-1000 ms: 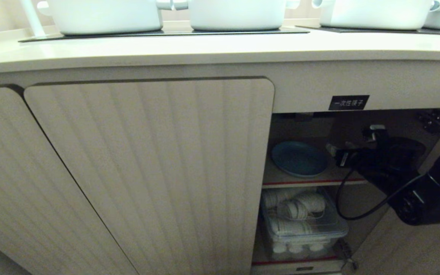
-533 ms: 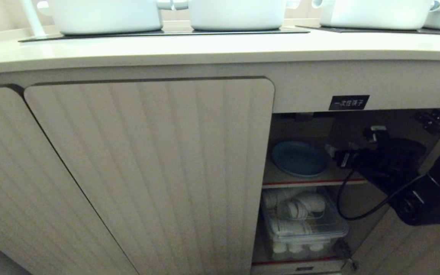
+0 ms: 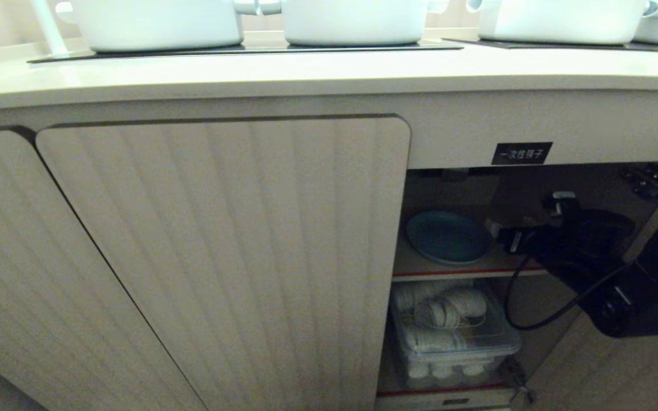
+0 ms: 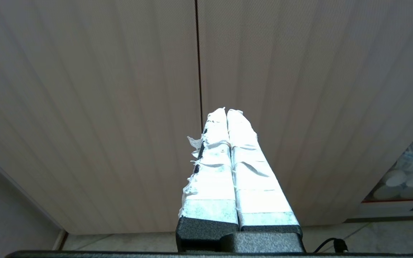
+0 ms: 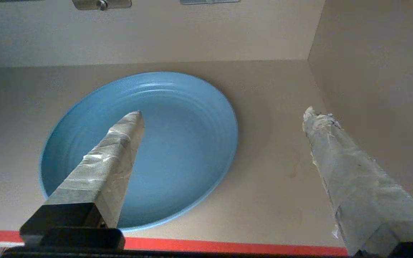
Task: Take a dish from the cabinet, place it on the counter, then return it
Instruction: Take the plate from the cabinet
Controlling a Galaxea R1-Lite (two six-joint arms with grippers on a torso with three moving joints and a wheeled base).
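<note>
Light-blue dish (image 3: 447, 237) lies flat on the cabinet's (image 3: 220, 257) inner shelf (image 3: 460, 268), right of centre in the head frame. Right claw (image 5: 224, 118) gapes wide and empty, one finger over the dish. Left claw (image 4: 226, 111), pressed closed, faces the ribbed door.

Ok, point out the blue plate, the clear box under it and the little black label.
blue plate (image 3: 447, 237), head view, centre of its shallow well on the upper shelf.
clear box (image 3: 497, 341), head view, its lid near the right corner.
black label (image 3: 521, 153), head view, middle of the white characters.
</note>
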